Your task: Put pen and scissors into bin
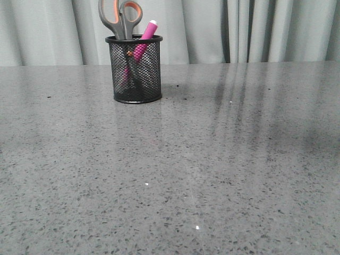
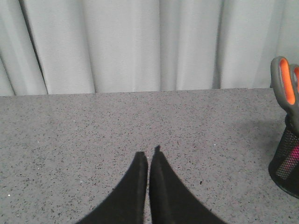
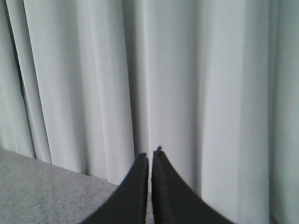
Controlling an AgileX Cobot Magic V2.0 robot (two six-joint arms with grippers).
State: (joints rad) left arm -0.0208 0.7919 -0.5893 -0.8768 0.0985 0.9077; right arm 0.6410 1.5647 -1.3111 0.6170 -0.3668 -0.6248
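Left gripper [image 2: 148, 156]: fingers pressed together tip to tip, nothing between them, hanging over bare speckled table [image 2: 93, 140]. Right gripper [image 3: 149, 154]: closed the same way, empty, raised and aimed mostly at the pale curtain [image 3: 210, 93], only a corner of tabletop showing below. Neither arm visible in the front view — both well back from the work.

Outward from the left fingers, off to one edge of that wrist view: the bin [image 2: 287, 168], black mesh, only partly in frame, with the grey-and-orange handle of the scissors [image 2: 286, 88] rising above its rim and a streak of magenta showing through the mesh.

In the front view, the bin [image 1: 135, 69] upright at the far side of the table near the curtain, left of centre. Scissors [image 1: 120, 16] standing blades-down inside it, handles well above the rim, orange pivot dot seen through the mesh. Pen [image 1: 144, 38] also inside, leaning toward the right, white tip up and poking out just past the rim beside the scissor handles.

Judged from this: both items already in the bin, bin stable, nothing else lying on the table — task looks complete. Left to do, at most, parking the arms; no grasp or placement seems outstanding.
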